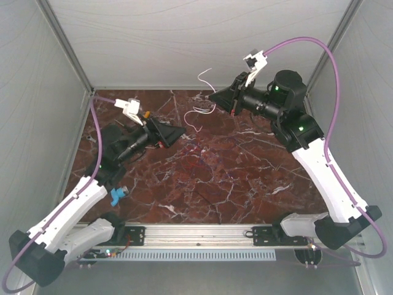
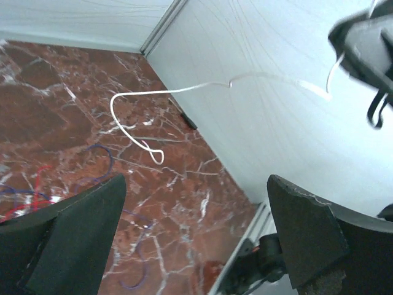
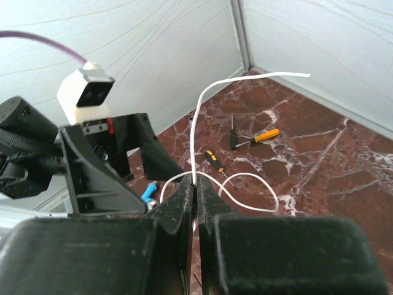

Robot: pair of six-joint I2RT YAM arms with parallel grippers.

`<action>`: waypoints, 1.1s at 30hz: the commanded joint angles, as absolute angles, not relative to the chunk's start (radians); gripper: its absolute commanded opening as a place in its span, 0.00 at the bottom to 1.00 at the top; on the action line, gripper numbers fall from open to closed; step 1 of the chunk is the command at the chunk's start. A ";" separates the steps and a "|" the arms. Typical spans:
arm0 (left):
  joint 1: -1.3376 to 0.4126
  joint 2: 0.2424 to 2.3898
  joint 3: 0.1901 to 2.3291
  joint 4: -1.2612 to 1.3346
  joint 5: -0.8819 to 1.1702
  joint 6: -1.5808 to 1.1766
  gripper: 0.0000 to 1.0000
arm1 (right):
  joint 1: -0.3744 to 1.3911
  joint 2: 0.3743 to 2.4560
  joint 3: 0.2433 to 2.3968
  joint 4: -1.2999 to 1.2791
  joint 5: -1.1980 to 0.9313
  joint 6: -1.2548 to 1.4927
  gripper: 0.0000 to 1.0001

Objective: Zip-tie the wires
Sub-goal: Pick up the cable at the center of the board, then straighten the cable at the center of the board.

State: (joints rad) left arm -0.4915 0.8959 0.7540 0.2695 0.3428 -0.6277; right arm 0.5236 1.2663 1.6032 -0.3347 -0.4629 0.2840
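While right claw [image 3: 196, 187] pinches a white strip [image 3: 194, 123], perhaps a zip-tie, left claw [image 2: 196, 203] released, wires [image 2: 37, 190] lying loose.

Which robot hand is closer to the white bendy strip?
Right. The right gripper is pinching the white strip; the left gripper is open, apart from it, not touching.

The left arm reaches forward and low, its left gripper [image 1: 178, 131] spread wide with nothing between the fingers. The right arm stretches across, held higher, its right gripper [image 1: 213, 96] pinched tight on a thin white strip [image 3: 195, 135].
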 commanded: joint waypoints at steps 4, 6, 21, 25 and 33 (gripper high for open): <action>-0.489 0.973 0.851 0.248 0.265 -0.984 0.95 | 0.530 1.239 1.554 -0.200 -0.581 0.303 0.00; -0.491 1.002 0.856 0.253 0.278 -1.016 0.93 | 0.532 1.237 1.548 -0.186 -0.589 0.304 0.00; -0.546 1.102 0.812 0.263 0.324 -1.081 0.21 | 0.535 1.207 1.532 -0.133 -0.608 0.311 0.00; -0.546 1.113 0.829 0.225 0.265 -1.032 0.00 | 0.536 1.191 1.517 -0.143 -0.596 0.306 0.00; -0.535 1.055 0.793 0.152 0.233 -0.884 0.00 | 0.536 1.080 1.387 -0.189 -0.435 0.281 0.00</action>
